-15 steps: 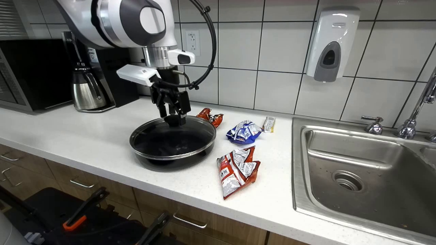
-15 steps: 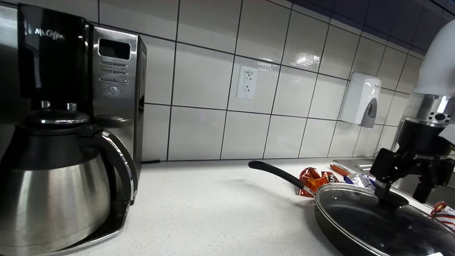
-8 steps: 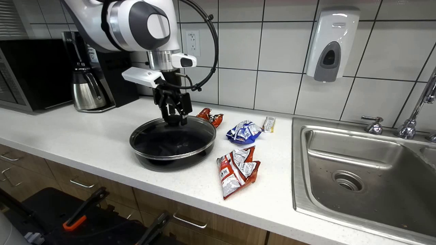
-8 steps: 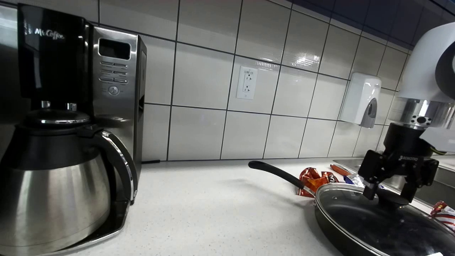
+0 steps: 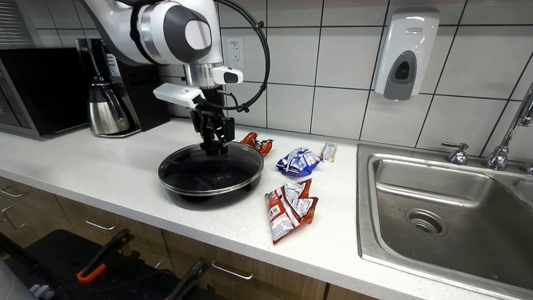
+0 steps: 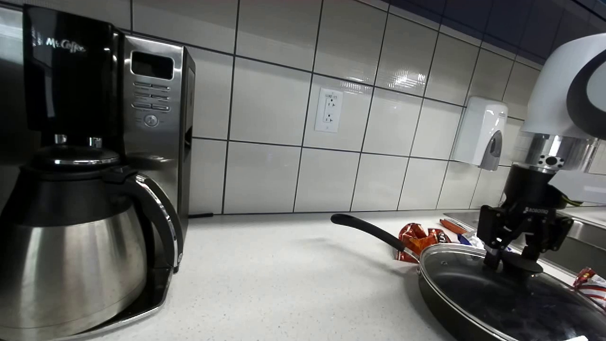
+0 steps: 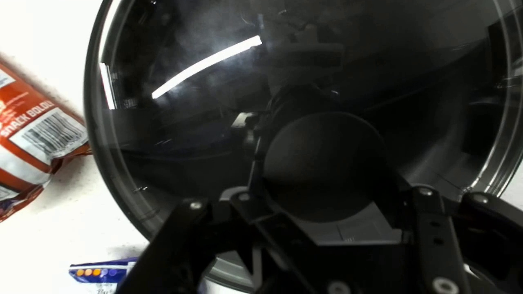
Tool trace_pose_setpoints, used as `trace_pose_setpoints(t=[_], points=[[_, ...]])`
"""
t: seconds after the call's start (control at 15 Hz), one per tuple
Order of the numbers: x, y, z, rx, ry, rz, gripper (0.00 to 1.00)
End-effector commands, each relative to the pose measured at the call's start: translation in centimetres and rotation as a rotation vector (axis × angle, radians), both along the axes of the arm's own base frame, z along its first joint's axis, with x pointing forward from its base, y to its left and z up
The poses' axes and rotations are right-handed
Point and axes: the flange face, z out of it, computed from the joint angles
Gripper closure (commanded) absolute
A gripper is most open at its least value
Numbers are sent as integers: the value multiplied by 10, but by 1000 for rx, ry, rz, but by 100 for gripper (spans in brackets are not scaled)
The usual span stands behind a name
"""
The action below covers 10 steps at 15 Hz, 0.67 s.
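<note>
My black gripper [image 5: 214, 146] points straight down over a black pan [image 5: 208, 201] with a glass lid [image 5: 195, 175] on the white counter. The lid has a round black knob [image 7: 322, 167] at its middle. In the wrist view the fingers stand at both sides of the knob, close against it. In an exterior view the gripper [image 6: 513, 258] has its fingers around the knob [image 6: 523, 264]. The lid sits flat on the pan. The pan's black handle [image 6: 367, 230] points toward the back wall. An orange-red snack bag [image 5: 257, 143] lies just behind the pan.
A blue snack bag [image 5: 299, 161], a small wrapper [image 5: 329, 152] and a red snack bag [image 5: 291, 208] lie between the pan and the steel sink [image 5: 366, 233]. A coffee maker [image 6: 71, 255] and a black microwave [image 5: 41, 87] stand at the opposite end. A soap dispenser [image 5: 408, 54] hangs on the tiled wall.
The arm has moved slightly toward the wall in an exterior view and sunk a little. The gripper's fingers have come closer together around the knob. The pan and lid have stayed in place.
</note>
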Motion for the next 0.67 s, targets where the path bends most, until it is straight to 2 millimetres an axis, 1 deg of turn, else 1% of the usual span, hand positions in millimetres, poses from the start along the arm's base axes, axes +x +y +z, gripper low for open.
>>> trace_pose_setpoints(t=[0.0,0.33,0.6], points=[[5,3,11,-11,-21,-5,63],[1,7,29,-21,-40,-2,63],[0,15,44,-37,-65,14,63]])
